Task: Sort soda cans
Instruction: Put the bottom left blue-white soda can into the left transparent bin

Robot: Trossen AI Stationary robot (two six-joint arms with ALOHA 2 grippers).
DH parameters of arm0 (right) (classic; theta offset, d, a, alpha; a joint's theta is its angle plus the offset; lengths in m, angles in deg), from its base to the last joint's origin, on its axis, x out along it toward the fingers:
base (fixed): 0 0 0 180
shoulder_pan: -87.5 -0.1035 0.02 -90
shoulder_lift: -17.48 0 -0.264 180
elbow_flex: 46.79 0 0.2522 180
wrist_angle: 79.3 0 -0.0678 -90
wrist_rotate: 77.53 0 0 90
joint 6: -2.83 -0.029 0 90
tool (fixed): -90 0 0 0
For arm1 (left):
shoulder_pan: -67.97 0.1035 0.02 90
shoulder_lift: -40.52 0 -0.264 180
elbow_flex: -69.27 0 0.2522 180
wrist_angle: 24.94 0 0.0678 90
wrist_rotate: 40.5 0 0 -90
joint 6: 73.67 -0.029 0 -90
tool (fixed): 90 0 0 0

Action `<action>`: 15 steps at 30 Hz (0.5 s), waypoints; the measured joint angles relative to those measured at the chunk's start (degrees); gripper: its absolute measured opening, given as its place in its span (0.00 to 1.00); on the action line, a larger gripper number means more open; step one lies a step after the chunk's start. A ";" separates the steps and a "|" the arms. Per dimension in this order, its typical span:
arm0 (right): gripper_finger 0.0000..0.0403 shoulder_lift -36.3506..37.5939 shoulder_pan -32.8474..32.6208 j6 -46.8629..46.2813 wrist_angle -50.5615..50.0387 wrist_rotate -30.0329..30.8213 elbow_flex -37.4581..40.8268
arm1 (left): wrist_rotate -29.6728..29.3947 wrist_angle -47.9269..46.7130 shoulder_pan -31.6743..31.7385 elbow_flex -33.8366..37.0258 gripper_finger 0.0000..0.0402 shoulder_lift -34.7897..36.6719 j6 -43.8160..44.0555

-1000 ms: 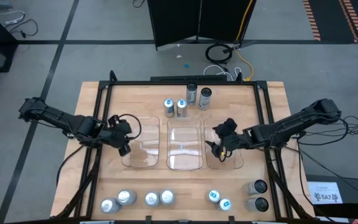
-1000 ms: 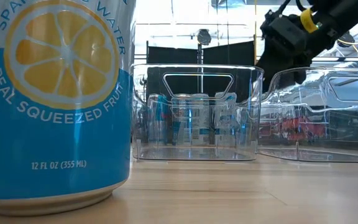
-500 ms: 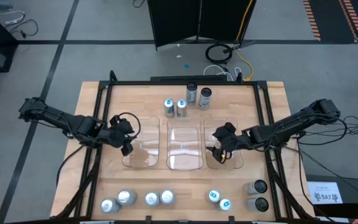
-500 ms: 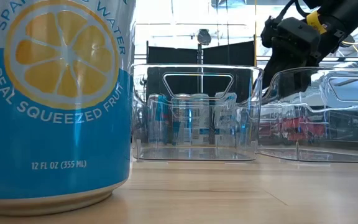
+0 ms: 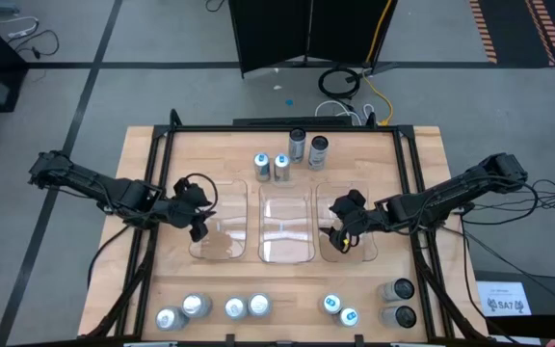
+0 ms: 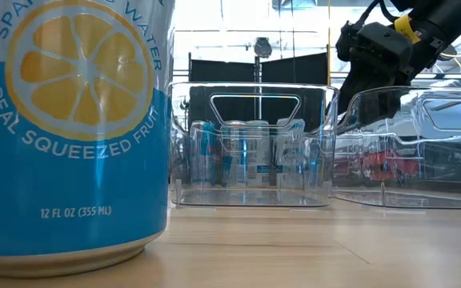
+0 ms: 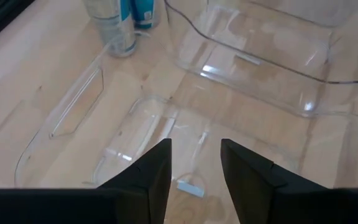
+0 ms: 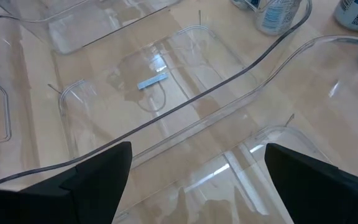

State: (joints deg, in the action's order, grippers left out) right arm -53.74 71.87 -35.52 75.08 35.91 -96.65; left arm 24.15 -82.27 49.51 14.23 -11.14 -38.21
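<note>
Across the middle of the high view, three clear bins (image 5: 286,226) sit empty. The left gripper (image 5: 198,205) hangs over the left bin, fingers (image 7: 148,177) slightly apart. The right gripper (image 5: 343,224) hangs over the right bin, fingers (image 8: 98,171) wide. Soda cans (image 5: 288,156) wait along the top and bottom edges.

Three clear rectangular plastic bins stand side by side mid-table; the middle bin (image 5: 286,226) is open from above, with no arm over it. The left gripper (image 5: 197,214) overhangs the left bin (image 5: 222,246), the right gripper (image 5: 340,229) the right bin (image 5: 362,253). Bare wooden tabletop (image 5: 412,173) lies open between bins and can groups. Upright cans crowd the far edge (image 5: 297,146) and near edge (image 5: 234,307).
</note>
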 joint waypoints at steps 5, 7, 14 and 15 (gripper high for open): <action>0.90 0.00 0.00 -0.04 0.00 -0.01 0.00 | -0.41 0.10 0.00 0.00 0.50 -0.01 0.07; 0.90 0.00 0.00 -0.04 0.00 0.00 0.00 | -0.43 0.11 0.00 0.00 0.55 -0.01 0.07; 0.90 0.00 0.00 -0.07 0.00 -0.02 0.00 | -0.63 0.13 0.00 0.00 0.60 -0.01 0.17; 0.90 0.00 0.00 -0.07 0.00 -0.02 0.00 | -0.63 0.13 0.00 0.00 0.60 0.00 0.15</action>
State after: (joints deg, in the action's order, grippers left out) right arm -53.74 71.87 -35.58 75.08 35.89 -96.65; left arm 23.52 -82.15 49.51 14.23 -11.14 -38.06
